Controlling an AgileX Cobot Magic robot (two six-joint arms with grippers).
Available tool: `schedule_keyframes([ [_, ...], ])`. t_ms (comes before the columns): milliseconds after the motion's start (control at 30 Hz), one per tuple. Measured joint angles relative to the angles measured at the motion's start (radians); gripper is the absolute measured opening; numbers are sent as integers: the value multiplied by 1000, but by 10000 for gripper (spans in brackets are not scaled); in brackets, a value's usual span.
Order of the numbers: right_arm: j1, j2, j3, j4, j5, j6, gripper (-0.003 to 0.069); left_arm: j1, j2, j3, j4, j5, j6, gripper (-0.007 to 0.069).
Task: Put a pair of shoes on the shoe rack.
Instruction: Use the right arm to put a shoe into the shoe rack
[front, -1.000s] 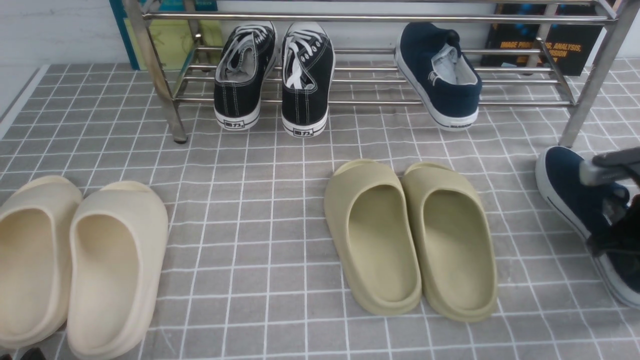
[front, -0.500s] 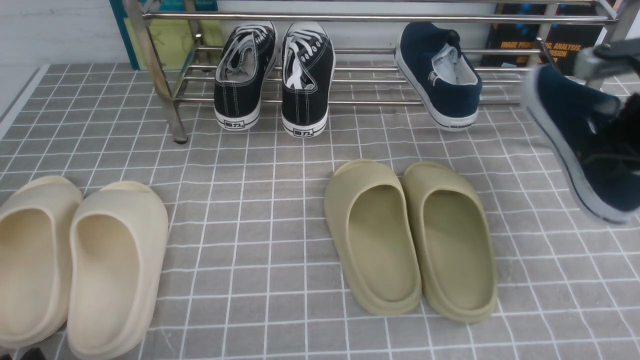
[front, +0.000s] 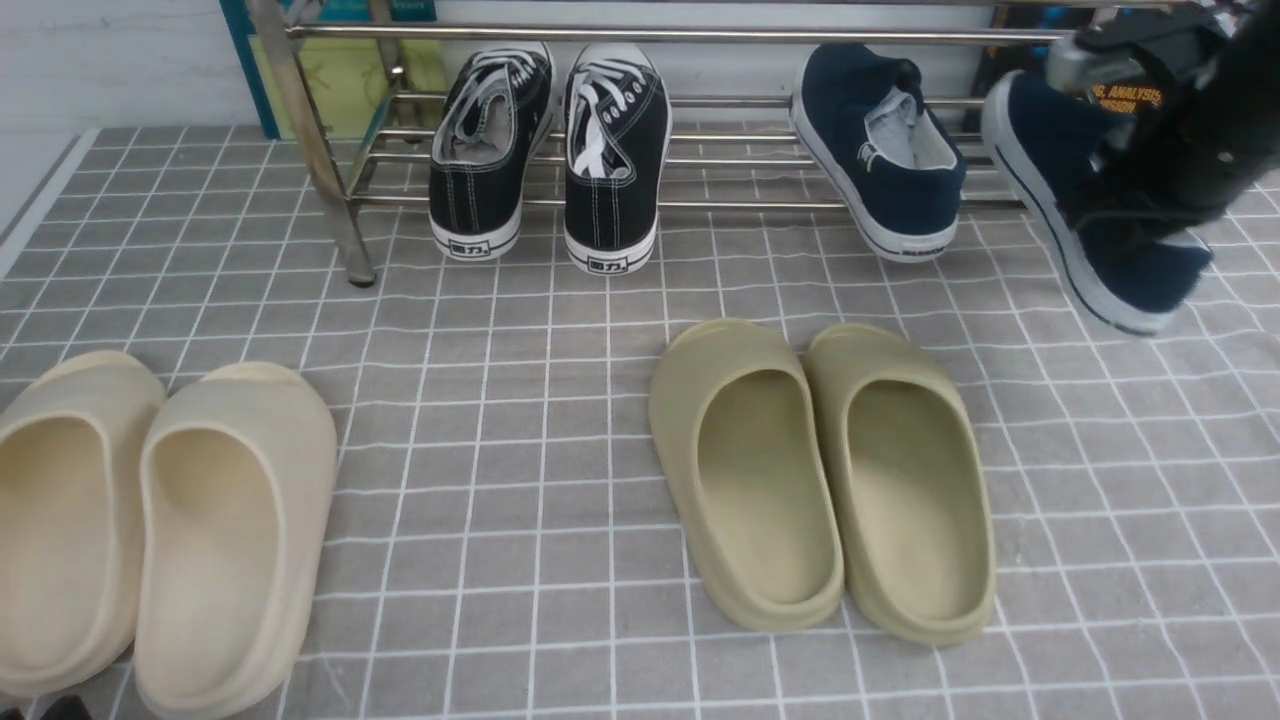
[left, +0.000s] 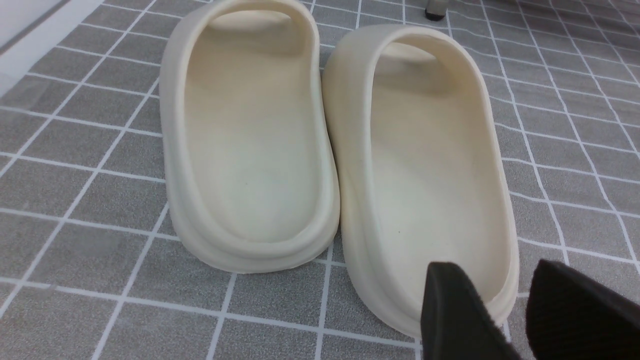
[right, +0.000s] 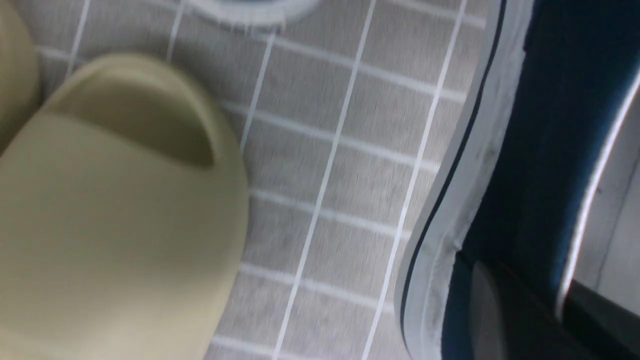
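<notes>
Gripping the second navy sneaker (front: 1060, 140) by its side with the right gripper (right: 505, 295), just right of its mate (front: 880, 150) on the rack's (front: 600, 205) low shelf, and likely to knock that mate askew if swung left too low

The floor (front: 500, 500), grey with white lines, carried two cream slides (front: 230, 540) on the left, two green slides (front: 820, 480) near the middle, and the rack (front: 330, 170), whose right legs were perhaps behind the arm.
</notes>
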Motion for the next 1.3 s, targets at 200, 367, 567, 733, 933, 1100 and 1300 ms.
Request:
schedule_keyframes([
  [200,0,124,-163,1,21,-38,40,0,0,0,0,0,0,239],
  [367,2,202,-264,2,21,-110,40,0,0,0,0,0,0,239],
  [567,9,258,-336,20,14,-150,40,0,0,0,0,0,0,239],
  [733,9,266,-345,43,29,-185,40,0,0,0,0,0,0,239],
  [933,9,266,-376,44,91,-228,40,0,0,0,0,0,0,239],
  [1100,9,267,-404,54,100,-231,40,0,0,0,0,0,0,239],
  [1300,12,268,-436,69,115,-235,40,0,0,0,0,0,0,239],
])
